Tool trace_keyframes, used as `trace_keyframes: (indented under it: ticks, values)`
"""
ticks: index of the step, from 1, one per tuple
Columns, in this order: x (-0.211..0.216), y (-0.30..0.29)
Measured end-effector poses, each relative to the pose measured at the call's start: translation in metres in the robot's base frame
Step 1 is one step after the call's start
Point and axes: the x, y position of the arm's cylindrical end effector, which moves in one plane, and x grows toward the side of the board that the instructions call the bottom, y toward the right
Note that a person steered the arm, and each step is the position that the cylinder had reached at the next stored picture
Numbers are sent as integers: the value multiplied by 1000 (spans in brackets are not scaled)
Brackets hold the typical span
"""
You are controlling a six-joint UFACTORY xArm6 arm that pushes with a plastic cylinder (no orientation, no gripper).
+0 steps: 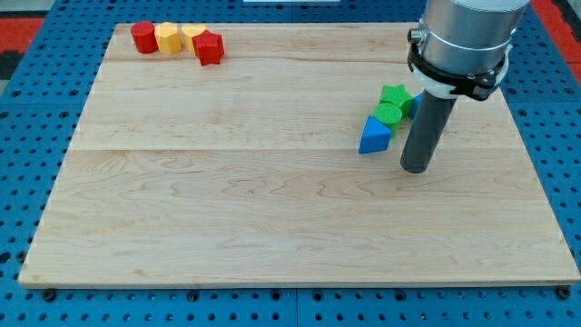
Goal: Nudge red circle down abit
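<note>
At eleven o'clock on the counter (272, 209), your light, slippery-looking red circle (143, 37) awaits contact on its top edge; my tip (415, 169), with no pincer to judge, stands far off at three o'clock.

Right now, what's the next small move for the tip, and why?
Probably travel toward the view's top left. My tip sits just right of the blue triangle, far from the red circle, and must get above the circle before nudging it down.

I can read no text, label, brand, number or sign anywhere on my board, blocks or arm here.
</note>
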Motion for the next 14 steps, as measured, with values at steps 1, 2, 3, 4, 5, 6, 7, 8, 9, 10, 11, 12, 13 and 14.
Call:
trace_keyframes:
  ticks: [1, 2, 3, 4, 5, 6, 7, 8, 9, 10, 11, 12, 13, 14]
  values:
    - [0, 0]
    - [0, 1]
    - [3, 1]
    - [5, 4]
    - [45, -18]
    - [60, -97]
    - [59, -189]
    - [29, -227]
    - [-15, -233]
    - [-59, -210]
    - [-114, -159]
    - [-187, -128]
    - [-255, -151]
    - [-282, -218]
